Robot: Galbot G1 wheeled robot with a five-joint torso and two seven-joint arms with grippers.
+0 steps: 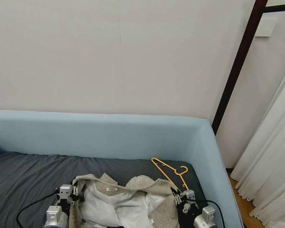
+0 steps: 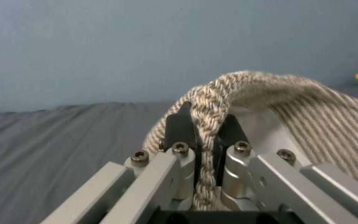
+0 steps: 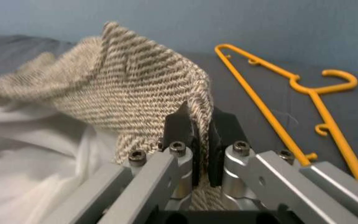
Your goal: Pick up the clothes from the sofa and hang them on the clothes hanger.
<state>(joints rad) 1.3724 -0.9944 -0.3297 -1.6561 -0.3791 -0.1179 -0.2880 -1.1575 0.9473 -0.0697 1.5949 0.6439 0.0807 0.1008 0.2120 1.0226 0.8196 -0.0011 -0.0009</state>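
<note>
Pick-up step: left gripper [image 2: 207, 135] & right gripper [image 3: 203, 133] each clamped on an edge of the beige-grey knit garment w/ white lining [image 1: 128, 202], bunched on the light-blue sofa [image 1: 109, 135]. Thin yellow hanger [image 1: 168, 172] lies just beside it. Next prob. the right gripper lets go & reaches for the hanger.

Plain white wall [image 1: 118, 52] behind; dark slanting post [image 1: 236, 66] at right, white curtain [image 1: 270, 166] beside it, wood floor [image 1: 241, 199] strip below.
</note>
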